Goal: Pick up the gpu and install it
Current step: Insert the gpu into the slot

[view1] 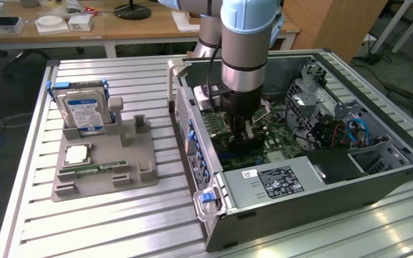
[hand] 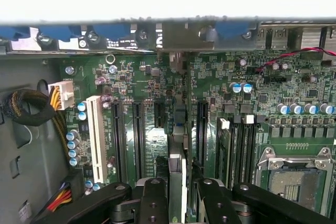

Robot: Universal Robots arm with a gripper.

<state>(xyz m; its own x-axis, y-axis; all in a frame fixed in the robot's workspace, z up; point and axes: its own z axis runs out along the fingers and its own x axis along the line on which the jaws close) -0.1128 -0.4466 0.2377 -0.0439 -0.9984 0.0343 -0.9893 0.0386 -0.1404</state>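
Observation:
My gripper (view1: pixel 240 129) reaches down into the open computer case (view1: pixel 397 172), over the green motherboard (view1: pixel 278 134). It is shut on the gpu (hand: pixel 177 166), a thin card seen edge-on between the two black fingers (hand: pixel 153 203). The card runs away from the fingers toward the case's rear wall, where its silvery end bracket (hand: pixel 176 61) sits by the slot openings. It hangs over the gap between the long black expansion slots (hand: pixel 138 135) of the motherboard (hand: pixel 247 108). In the exterior view the gpu (view1: pixel 244 144) is a dark shape under the wrist.
A grey holder tray (view1: pixel 102 177) on the slatted table at the exterior view's left carries the hard drive (view1: pixel 84 110), a processor chip (view1: pixel 76 155) and a green memory stick (view1: pixel 92 167). Inside the case are the power supply (view1: pixel 275 180), drive cages (view1: pixel 314 102), cables (hand: pixel 23 106) and the processor socket (hand: pixel 294 177).

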